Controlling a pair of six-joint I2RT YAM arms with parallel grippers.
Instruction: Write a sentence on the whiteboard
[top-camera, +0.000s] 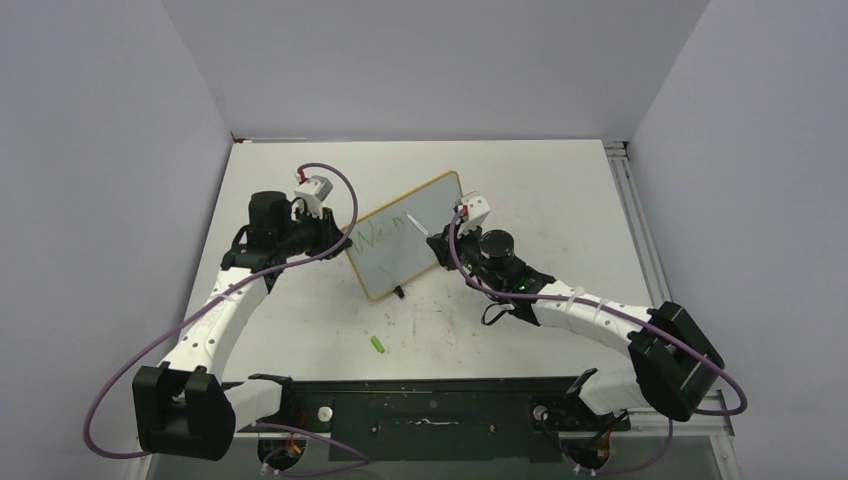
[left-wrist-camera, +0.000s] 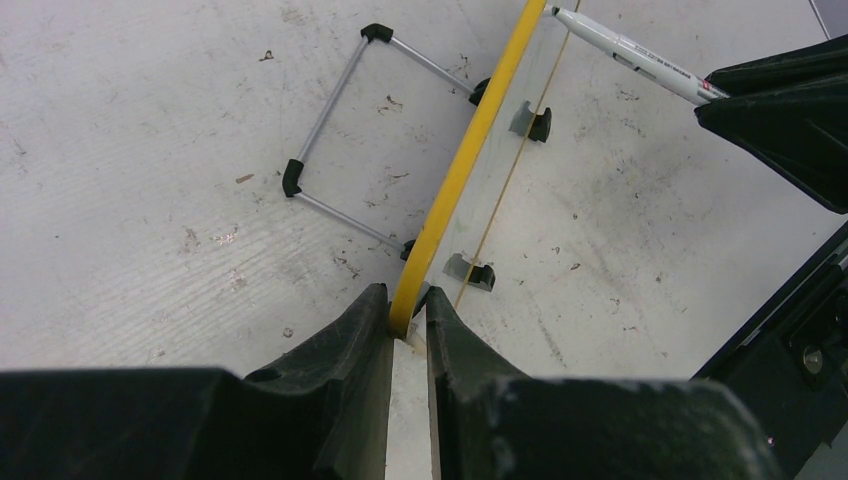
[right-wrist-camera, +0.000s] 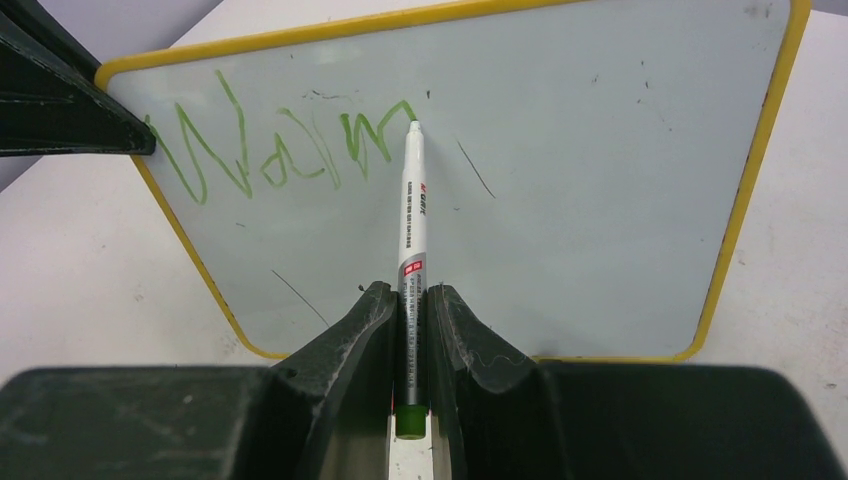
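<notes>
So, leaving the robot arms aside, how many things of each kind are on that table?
whiteboard: 1
marker: 1
small green piece, lying loose, perhaps a cap: 1
Total: 3

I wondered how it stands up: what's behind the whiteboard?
A thin wire stand with black corners, resting on the table. In the overhead view the whiteboard covers it.

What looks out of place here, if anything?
A small green piece, probably the cap of the marker, lies loose on the table, on the near side of the whiteboard. The board's white face also carries a few thin dark streaks apart from the green writing. Nothing looks spilled or broken.
</notes>
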